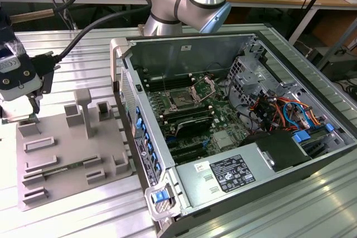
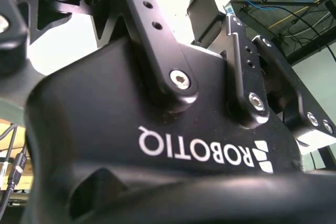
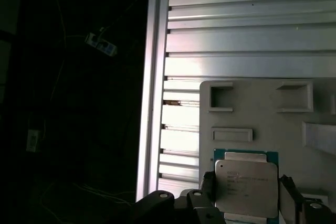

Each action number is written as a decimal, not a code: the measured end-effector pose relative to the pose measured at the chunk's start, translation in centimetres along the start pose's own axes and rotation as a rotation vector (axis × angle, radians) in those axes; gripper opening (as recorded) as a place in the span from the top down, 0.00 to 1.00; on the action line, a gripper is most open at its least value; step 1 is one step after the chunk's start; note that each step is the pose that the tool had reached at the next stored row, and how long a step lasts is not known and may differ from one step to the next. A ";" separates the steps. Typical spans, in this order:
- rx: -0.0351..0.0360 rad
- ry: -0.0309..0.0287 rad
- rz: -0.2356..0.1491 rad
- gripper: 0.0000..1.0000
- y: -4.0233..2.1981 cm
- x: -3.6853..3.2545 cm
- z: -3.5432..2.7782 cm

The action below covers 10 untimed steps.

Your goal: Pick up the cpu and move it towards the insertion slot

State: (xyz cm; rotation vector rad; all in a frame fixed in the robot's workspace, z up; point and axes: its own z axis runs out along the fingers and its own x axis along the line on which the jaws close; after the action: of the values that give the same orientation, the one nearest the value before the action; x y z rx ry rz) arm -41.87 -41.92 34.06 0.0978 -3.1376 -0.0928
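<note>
White lettering [image 2: 205, 153] marks the gripper [image 2: 170, 1]; print on the cpu [image 3: 245, 182] and a case label [image 1: 231, 172] is illegible.

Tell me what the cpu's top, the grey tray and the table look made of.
The cpu: silvery metal top, dull brushed sheen. The grey tray: matte plastic, seemingly; no gloss, moulded raised frames. The table: pale ribbed metal, probably aluminium; its slats reflect light brightly.

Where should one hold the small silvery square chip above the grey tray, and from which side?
Probably by two opposite thin edges of the flat square silvery-topped cpu, coming from straight above. It is held between the gripper's fingers above the grey plastic tray; its broad top gives nothing to pinch.
</note>
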 end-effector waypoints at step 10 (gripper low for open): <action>-0.0002 0.0000 0.000 0.45 0.03 0.00 -0.58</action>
State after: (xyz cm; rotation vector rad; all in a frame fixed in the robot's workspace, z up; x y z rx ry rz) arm -41.87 -41.92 34.65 0.0978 -3.1376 -0.0932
